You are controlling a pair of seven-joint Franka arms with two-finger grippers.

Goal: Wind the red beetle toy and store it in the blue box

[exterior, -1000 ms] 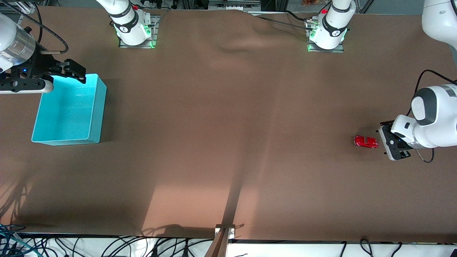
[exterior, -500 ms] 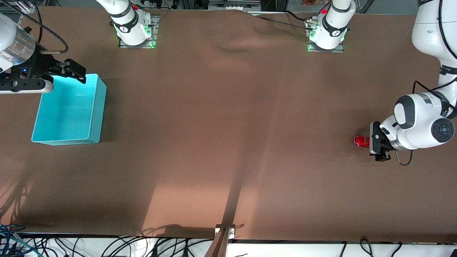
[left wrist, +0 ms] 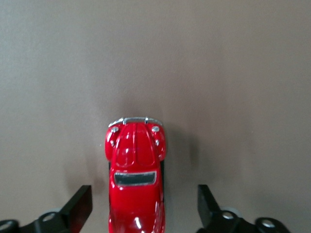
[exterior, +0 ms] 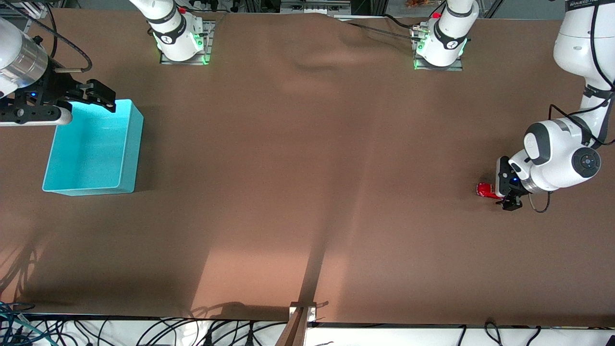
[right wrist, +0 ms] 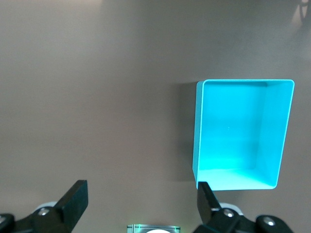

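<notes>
Front view: task judged at its first step. Red beetle toy (exterior: pixel 486 191) sits on the brown bench (exterior: pixel 307 192) toward the left arm's end, partly covered by the left tool (exterior: pixel 508 190), which is down at the toy. Blue box (exterior: pixel 93 150) stands empty at the right arm's end, well apart from the toy. Right tool (exterior: pixel 72 98) hangs over the box's rim nearest the robot bases; that arm waits. Winding and storing both look still to do. Wide bare bench lies between toy and box, nothing to steer round; the toy is well in from any bench edge in view, so there is room there too

Left wrist view: toy (left wrist: pixel 136 170) lies lengthwise between the two fingers (left wrist: pixel 80 208), nose pointing away from the camera. Fingers are spread, a clear gap of bench showing on each side of the body, no contact seen. Toy not yet pinched, judged about to be gripped. Bench around it is bare, so the fingers have room to close from both flanks

Right wrist view: box (right wrist: pixel 240 133) seen from above, interior empty, walls upright, mouth fully open for a drop from overhead. Right tool's fingers (right wrist: pixel 73 199) are spread and hold nothing. Bench beside the box is bare
</notes>
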